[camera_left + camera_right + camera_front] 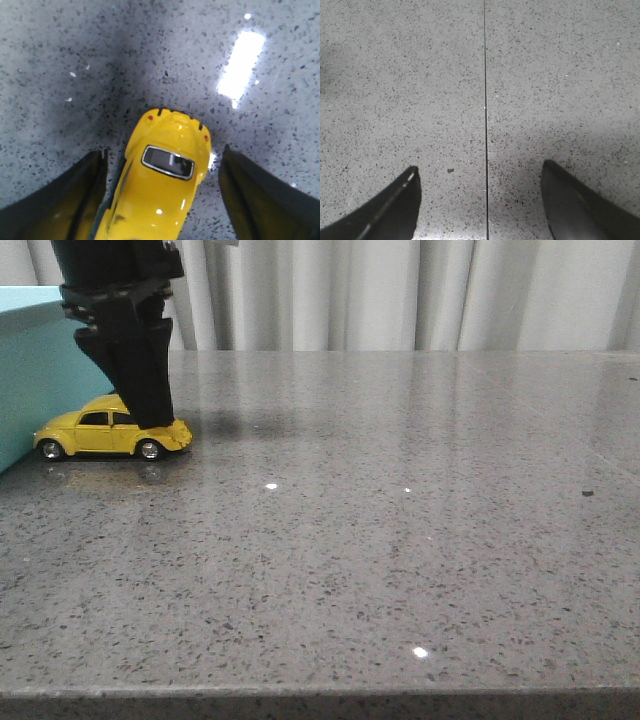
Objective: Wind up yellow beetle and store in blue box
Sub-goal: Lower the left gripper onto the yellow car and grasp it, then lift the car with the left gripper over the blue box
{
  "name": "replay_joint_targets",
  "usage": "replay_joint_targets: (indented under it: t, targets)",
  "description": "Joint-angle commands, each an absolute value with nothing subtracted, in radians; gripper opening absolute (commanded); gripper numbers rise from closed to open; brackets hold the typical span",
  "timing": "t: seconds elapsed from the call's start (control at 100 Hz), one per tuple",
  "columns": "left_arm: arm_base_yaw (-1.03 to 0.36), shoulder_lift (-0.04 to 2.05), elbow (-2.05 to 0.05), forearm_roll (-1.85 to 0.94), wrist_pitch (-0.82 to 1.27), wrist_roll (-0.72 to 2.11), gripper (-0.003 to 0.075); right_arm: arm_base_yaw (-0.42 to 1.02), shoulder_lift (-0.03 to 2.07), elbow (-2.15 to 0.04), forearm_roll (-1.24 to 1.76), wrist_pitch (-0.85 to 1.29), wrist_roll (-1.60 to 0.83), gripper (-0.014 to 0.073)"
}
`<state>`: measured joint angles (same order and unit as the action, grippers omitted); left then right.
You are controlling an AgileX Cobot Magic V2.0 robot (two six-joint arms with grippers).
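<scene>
Speckled grey countertop point(400, 540): yellow beetle point(105, 430) is straddled by spread-apart left gripper point(162, 200), probably for grasping, beside blue box point(30, 370).

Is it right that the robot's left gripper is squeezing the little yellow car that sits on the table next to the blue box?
Not quite. The left gripper is open around the yellow car, not squeezing it; the left wrist view shows gaps on both sides. The car does sit on the table beside the blue box.
</scene>
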<state>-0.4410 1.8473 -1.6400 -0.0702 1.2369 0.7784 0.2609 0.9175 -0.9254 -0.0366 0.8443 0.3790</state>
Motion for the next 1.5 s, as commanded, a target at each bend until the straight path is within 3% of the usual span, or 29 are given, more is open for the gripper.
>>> replay_joint_targets:
  t: [0.0,0.22,0.46,0.63,0.89,1.22,1.49]
  targets:
    - [-0.447,1.805,-1.671,-0.079,1.238,0.77,0.0464,0.262,0.899,-0.954,-0.043,0.792,0.364,0.051]
    - [-0.447,1.816,-1.671,-0.079,1.25,0.77,0.0438,0.262,0.898,-0.954,-0.043,0.792,0.364,0.051]
    - [-0.447,1.816,-1.671,-0.079,1.269,0.77,0.0216,0.262,0.898,-0.954,-0.043,0.789,0.364,0.051]
    - [-0.447,1.816,-1.671,-0.079,1.269,0.77,0.0135,0.262,0.898,-0.954,-0.043,0.789,0.364,0.051]
    - [-0.447,1.813,-1.734,-0.09,1.269,0.767,0.0103,0.262,0.898,-0.954,-0.043,0.789,0.364,0.051]
    - [-0.447,1.788,-1.985,-0.1,1.269,0.618,0.0103,0.262,0.898,-0.954,-0.043,0.789,0.364,0.051]
    - [-0.352,1.722,-2.112,-0.1,1.269,0.456,0.0104,0.262,0.898,-0.954,-0.043,0.789,0.364,0.051]
